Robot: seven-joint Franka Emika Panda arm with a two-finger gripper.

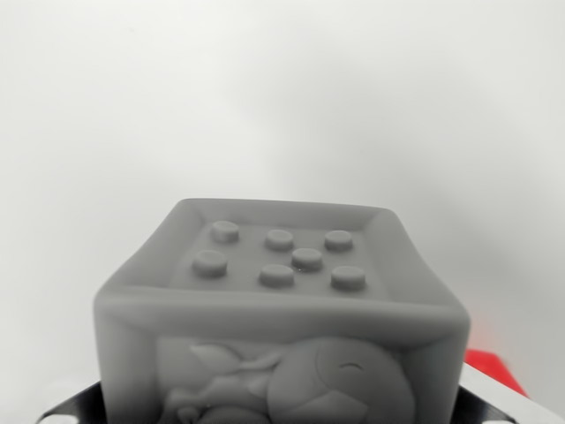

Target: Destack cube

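Note:
A grey cube (282, 300) fills the lower middle of the wrist view, very close to the camera. Its top face carries several round studs, and its front face shows a raised animal figure. My gripper (281, 408) sits around it at the bottom edge. One dark fingertip (75, 408) presses the cube's side on the wrist view's left, and a pale one (505, 402) presses the other side. The jaws look shut on the cube. A small red piece (494, 364) peeks out behind the finger on the wrist view's right; what it belongs to is hidden.
A plain white, blurred surface (282, 97) lies behind and around the cube. No other object shows on it.

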